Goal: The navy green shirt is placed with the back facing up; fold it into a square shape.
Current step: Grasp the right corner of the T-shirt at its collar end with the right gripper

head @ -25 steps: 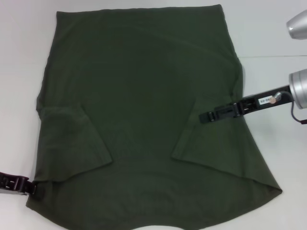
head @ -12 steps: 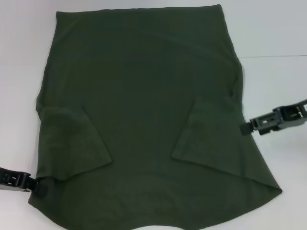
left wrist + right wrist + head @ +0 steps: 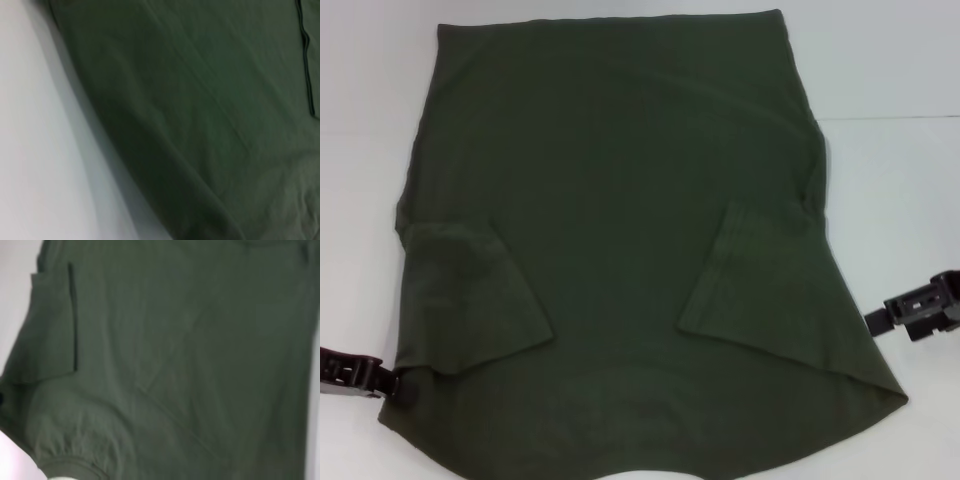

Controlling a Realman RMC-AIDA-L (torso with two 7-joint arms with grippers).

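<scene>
Spread back-up across most of the white surface (image 3: 900,80): the navy green shirt (image 3: 620,200), hem at the far edge, collar end nearest the robot. Already turned inward onto the body: the left sleeve (image 3: 470,300) and the right sleeve (image 3: 750,280), leaving a rough trapezoid that is wider at the near end. Seen close in both wrist views as smooth dark cloth with soft creases and a strip of bare surface alongside.

At the near left corner of the cloth, touching or just under its edge: the left gripper (image 3: 398,388). Pressed together, most likely pinching the cloth. Just beside the right edge, low down near the flared corner and seemingly clear of the fabric: the right gripper (image 3: 872,320). Wide open, holding nothing.

Judging by the layout: sleeves done, lengthwise fold not yet made. Next, probably, to take hold of the near right corner as well, lift both corners together and carry them toward the far hem, keeping both at equal height and pace so as to avoid skewing the fold or dragging the tucked sleeves loose.
</scene>
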